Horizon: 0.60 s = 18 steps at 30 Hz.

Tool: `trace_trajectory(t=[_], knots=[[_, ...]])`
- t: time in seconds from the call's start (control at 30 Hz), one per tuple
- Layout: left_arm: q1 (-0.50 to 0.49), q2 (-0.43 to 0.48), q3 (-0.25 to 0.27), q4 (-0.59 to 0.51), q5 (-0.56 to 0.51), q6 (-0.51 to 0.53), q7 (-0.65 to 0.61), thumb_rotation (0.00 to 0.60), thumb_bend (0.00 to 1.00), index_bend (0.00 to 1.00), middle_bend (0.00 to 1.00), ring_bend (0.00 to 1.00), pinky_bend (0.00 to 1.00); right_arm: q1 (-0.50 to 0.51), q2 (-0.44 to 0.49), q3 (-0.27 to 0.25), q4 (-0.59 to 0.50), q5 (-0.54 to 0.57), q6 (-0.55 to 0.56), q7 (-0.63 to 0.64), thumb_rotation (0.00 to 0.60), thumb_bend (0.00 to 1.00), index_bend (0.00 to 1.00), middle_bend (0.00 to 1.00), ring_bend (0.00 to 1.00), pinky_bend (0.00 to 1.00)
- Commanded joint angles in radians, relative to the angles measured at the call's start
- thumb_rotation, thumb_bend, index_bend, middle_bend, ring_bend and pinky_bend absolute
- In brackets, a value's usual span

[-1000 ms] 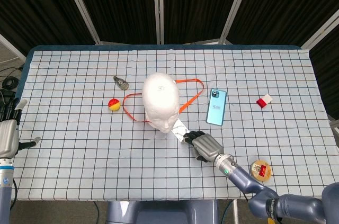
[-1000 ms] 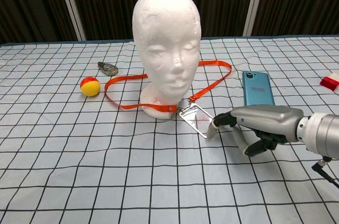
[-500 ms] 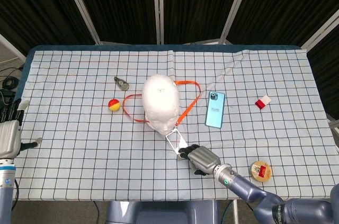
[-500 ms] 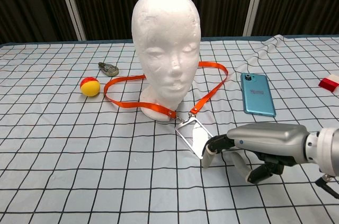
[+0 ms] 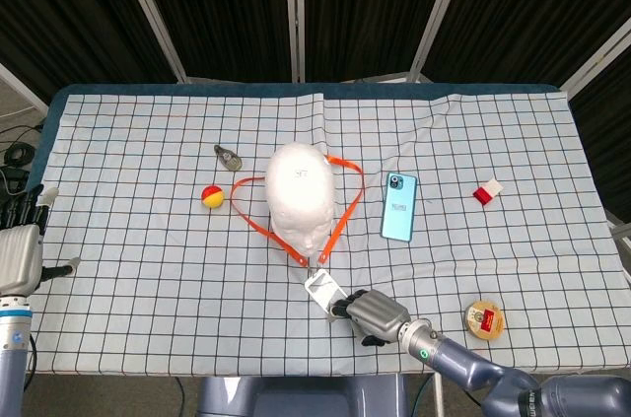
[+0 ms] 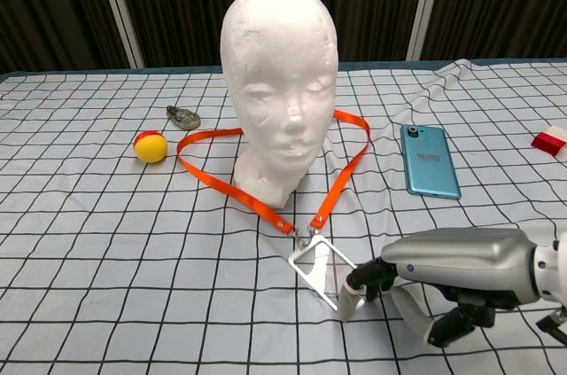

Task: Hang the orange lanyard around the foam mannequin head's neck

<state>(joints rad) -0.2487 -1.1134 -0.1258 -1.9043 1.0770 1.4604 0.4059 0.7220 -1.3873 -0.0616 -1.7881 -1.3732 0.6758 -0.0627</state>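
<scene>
Right hand (image 6: 416, 282) pinches the clear badge holder (image 6: 319, 270), tensioning the orange lanyard (image 6: 341, 175) around the white foam mannequin head (image 6: 279, 82); left hand (image 5: 20, 249) idles, fingers apart.

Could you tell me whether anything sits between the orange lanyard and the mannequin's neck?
Nothing visible does: the orange lanyard already loops around the foam head's base, and the right hand holds its clear badge out front.

The robot's right hand (image 6: 443, 282) lies low over the surface near its front edge, arm reaching in from the right, fingers (image 6: 368, 279) curled and pinching a clear card. The left hand (image 5: 18, 251) is held level at the far left edge, fingers apart, holding nothing.
</scene>
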Motion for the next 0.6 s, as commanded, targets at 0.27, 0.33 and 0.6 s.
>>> trace_trajectory(t=[0.27, 0.33, 0.6], knots=[[0.003, -0.006, -0.002, -0.001, 0.004, -0.003, 0.009, 0.6, 0.0, 0.0, 0.0, 0.0, 0.0, 0.005, 0.029, -0.026, -0.066, -0.018, -0.008, -0.019, 0.6, 0.92, 0.31, 0.27, 0.19, 0.25], [0.003, -0.006, -0.003, 0.0, 0.004, -0.005, 0.011, 0.6, 0.0, 0.0, 0.0, 0.0, 0.0, 0.006, 0.034, -0.028, -0.078, -0.023, -0.006, -0.022, 0.6, 0.92, 0.31, 0.27, 0.19, 0.25], [0.005, -0.006, -0.007, 0.002, 0.002, -0.009, 0.009, 0.6, 0.0, 0.0, 0.0, 0.0, 0.0, -0.014, 0.083, -0.032, -0.121, -0.089, 0.062, -0.017, 0.6, 0.92, 0.31, 0.27, 0.19, 0.25]])
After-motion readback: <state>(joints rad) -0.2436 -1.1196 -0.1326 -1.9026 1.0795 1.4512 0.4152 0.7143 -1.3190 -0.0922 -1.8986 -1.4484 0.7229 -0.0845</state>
